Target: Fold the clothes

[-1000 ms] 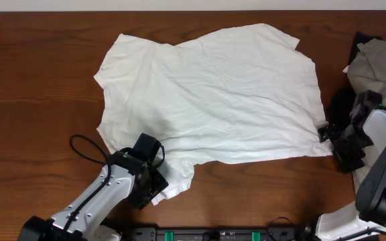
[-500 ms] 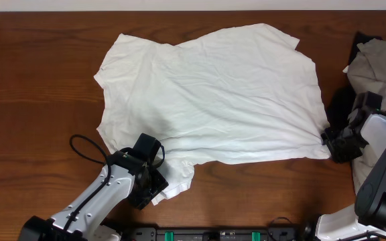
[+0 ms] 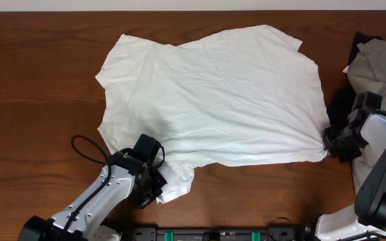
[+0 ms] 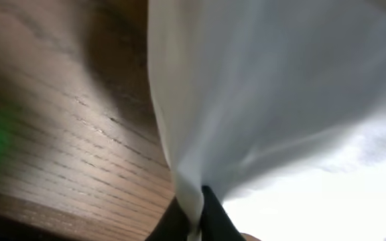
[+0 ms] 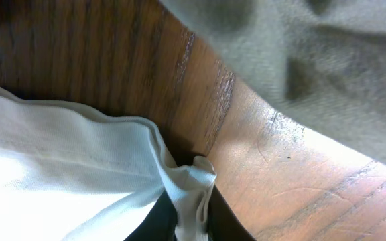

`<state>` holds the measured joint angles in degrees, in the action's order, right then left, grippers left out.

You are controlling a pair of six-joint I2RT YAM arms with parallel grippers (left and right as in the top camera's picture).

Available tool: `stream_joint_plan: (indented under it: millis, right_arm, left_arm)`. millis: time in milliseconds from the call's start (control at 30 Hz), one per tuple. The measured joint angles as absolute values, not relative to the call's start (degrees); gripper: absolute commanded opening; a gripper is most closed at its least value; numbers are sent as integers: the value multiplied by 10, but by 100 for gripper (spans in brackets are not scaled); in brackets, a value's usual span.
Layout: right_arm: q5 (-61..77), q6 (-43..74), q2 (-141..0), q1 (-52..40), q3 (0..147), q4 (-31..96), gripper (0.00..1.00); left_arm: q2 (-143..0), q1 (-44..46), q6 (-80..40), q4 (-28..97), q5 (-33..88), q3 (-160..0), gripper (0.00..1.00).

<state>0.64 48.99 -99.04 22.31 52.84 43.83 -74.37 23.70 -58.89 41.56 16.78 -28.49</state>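
**Operator:** Quick check, where's the shirt?

**Annotator:** On the table (image 3: pixel 39 73). The T-shirt (image 3: pixel 213 100) lies spread wide across the middle, wrinkly, plain white side up, no lettering showing. A grey garment (image 3: pixel 379 63) is heaped at the right edge, just beside your right arm.

**Operator:** Claws?

**Annotator:** Your left gripper (image 4: pixel 194 213) is clenched on the shirt's near-left flap. The wrist view shows a thin fold nipped between the tips. Your right gripper (image 5: pixel 190 213) is clenched on the near-right corner, with cloth bunched into the tips and drawn toward it.

**Operator:** What bites me from here?

**Annotator:** Biggest risk: you lift the two sides unevenly, the big loose middle drags, and the fold lands skewed. Next: your right arm swings so close to the grey garment that it snags it or drags it onto the shirt. Smaller: both bites look shallow, just thin cotton at the tips, so a quick pull likely slips a corner out. Smallest: the left flap may be doubled, and I can't tell if you've got one ply or two.
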Motion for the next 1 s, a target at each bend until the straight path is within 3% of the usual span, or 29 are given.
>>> stream_joint_plan:
  millis: [133,200,767,1000]
  right_arm:
    - [6,490,-990,223,529,443,8]
    - [6,489,-990,223,529,450,1]
    - [-16,490,-994,223,541,581,1]
    - [-24,489,-929,223,546,597,3]
  left_arm:
    - [-744,237,-588,416,168,-285,6]
    - [-743,237,-588,420,168,-285,6]
    - [-689,237,-568,574,163,-320,6]
    - [-635,237,-567,608,134,-352,6]
